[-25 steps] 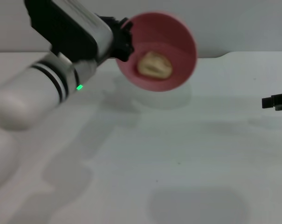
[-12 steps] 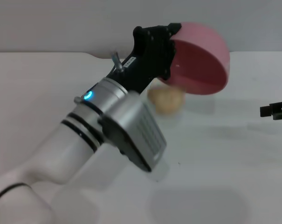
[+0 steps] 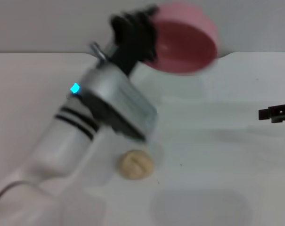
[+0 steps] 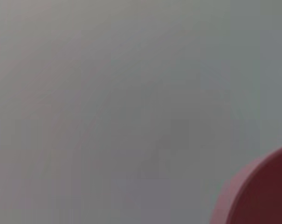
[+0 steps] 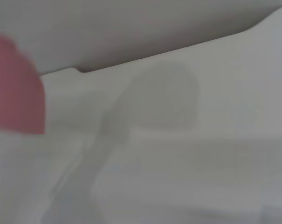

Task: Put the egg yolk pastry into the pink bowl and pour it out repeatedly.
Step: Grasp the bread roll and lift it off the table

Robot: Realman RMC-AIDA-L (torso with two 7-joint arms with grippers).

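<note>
My left gripper [image 3: 140, 33] is shut on the rim of the pink bowl [image 3: 182, 44] and holds it raised above the far part of the table, its empty inside facing me. The bowl's rim also shows in the left wrist view [image 4: 266, 196] and as a pink blur in the right wrist view [image 5: 12, 88]. The egg yolk pastry [image 3: 136, 164] lies on the white table near the front, beside my left forearm. My right gripper [image 3: 276, 113] sits at the right edge, low over the table.
The white table [image 3: 217, 155] has a back edge against a grey wall. My left arm [image 3: 85, 127] crosses the left half of the table.
The bowl tipped over and the pastry fell out; it now lies much nearer the front. The bowl has swung back to face me. The right gripper moved slightly left and toward the front.
</note>
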